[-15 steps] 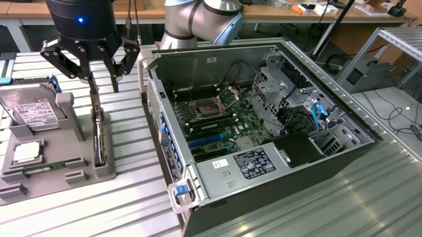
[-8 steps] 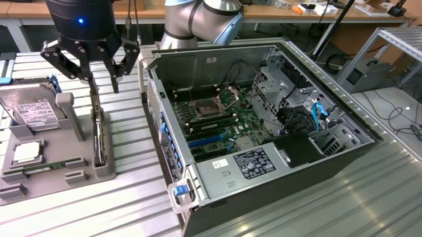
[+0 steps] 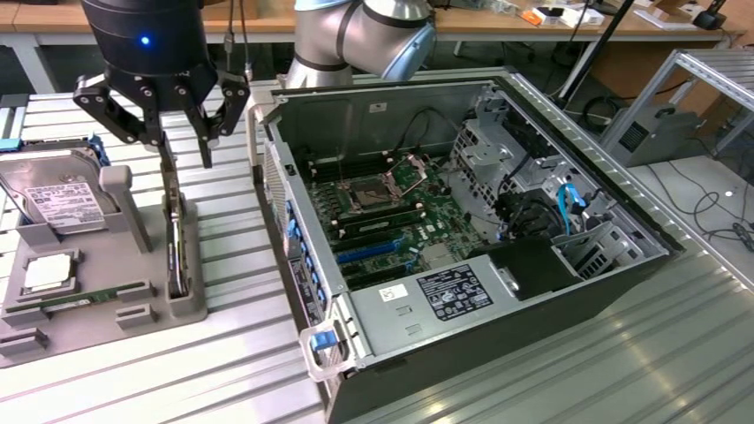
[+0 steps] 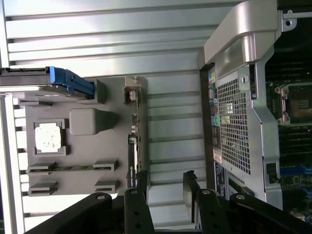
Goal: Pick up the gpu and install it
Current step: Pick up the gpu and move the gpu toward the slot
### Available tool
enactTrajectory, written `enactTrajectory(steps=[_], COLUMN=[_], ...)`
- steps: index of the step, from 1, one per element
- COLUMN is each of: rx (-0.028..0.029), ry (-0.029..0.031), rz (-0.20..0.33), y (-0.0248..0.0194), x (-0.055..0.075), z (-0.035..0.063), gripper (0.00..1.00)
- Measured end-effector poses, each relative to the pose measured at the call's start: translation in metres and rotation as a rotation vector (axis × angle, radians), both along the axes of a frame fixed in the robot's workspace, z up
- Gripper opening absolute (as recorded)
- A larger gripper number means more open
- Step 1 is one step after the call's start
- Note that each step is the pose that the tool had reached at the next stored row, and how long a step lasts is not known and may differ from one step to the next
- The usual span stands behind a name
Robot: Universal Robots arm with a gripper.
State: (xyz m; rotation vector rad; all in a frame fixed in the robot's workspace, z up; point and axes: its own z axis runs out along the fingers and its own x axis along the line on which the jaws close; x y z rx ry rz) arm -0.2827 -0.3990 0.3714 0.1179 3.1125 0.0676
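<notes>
A black gripper (image 3: 177, 146) with jointed metal fingers (image 3: 207, 132) hangs partly open, holding nothing. Directly beneath it is the gpu (image 3: 177, 243), a thin dark card. It stands on its long edge in a slot along one rim of a grey moulded tray (image 3: 141, 327), and nothing is touching it.

In the wrist view, the gripper (image 4: 165, 187) shows two blunt black fingertips (image 4: 142, 180). One lines up over the end of the gpu (image 4: 133, 146), and the gap between them frames bare table slats. The card lies to one side of that gap, not inside it.

Past the card, deeper into the tray, sit a square silvery processor chip (image 4: 48, 137) and a narrow green memory stick (image 4: 73, 167) held in clips. With them is a boxy hard drive (image 3: 53, 199) with a white label.

On the gripper's other side, a free strip of ribbed, glossy metal table (image 3: 236, 291) separates the tray from an open computer case (image 3: 389, 110).

The exterior view looks down into the case at a green motherboard (image 3: 401, 221) and loose cables. The wrist view shows the case's perforated metal rear panel (image 4: 234, 122) instead.
</notes>
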Motion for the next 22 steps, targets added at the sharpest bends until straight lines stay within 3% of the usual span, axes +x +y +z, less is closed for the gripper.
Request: enactTrajectory(steps=[22], rx=[0.0], ry=[0.0], rz=[0.0], y=[0.0], x=[-0.0006], z=[-0.0047], gripper=[0.42])
